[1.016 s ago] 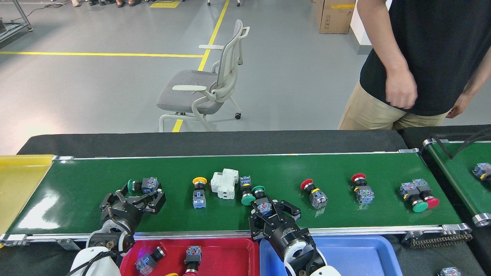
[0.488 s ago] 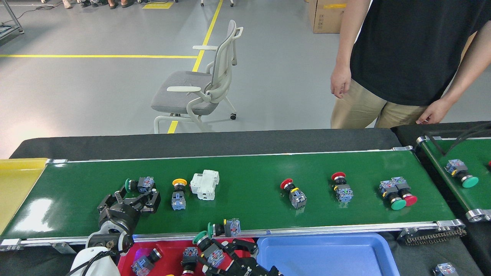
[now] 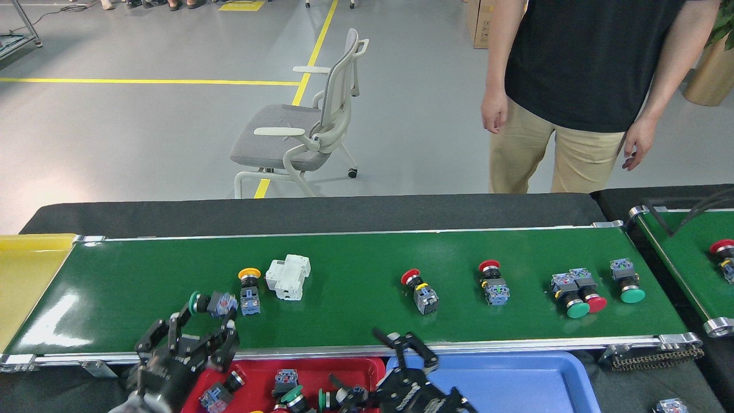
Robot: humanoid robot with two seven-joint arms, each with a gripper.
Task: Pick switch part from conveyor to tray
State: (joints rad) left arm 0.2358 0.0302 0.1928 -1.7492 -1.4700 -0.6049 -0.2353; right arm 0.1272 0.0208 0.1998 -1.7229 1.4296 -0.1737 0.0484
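Left gripper [image 3: 198, 338] is hanging at the belt's near rail w/ fingers closed, grasping a green-capped switch part [image 3: 209, 302] between the fingertips at approx 12 o'clock, cap pointing toward 9. A yellow-capped switch [image 3: 249, 288] is sitting just beside it at 2 o'clock, w/ a white breaker block [image 3: 288, 277] beyond that at 3. Right gripper [image 3: 410, 367] is sitting over the seam btwn the red tray [image 3: 321, 373] and the blue tray [image 3: 516, 378], its fingers looking released & empty; several switches are lying in the red tray at 9 o'clock from it. Judging the step in hand: left arm is carrying the green-capped part off toward the red tray. To do it well, fingers should be straddling the grey-blue body, not the round cap, which would prob. roll out. Keep the outer finger off the yellow-capped neighbour, else it's getting knocked. Lift clear of the silver rail before swinging back toward 6 o'clock into the red tray. More switches are waiting at 3 o'clock along the belt.
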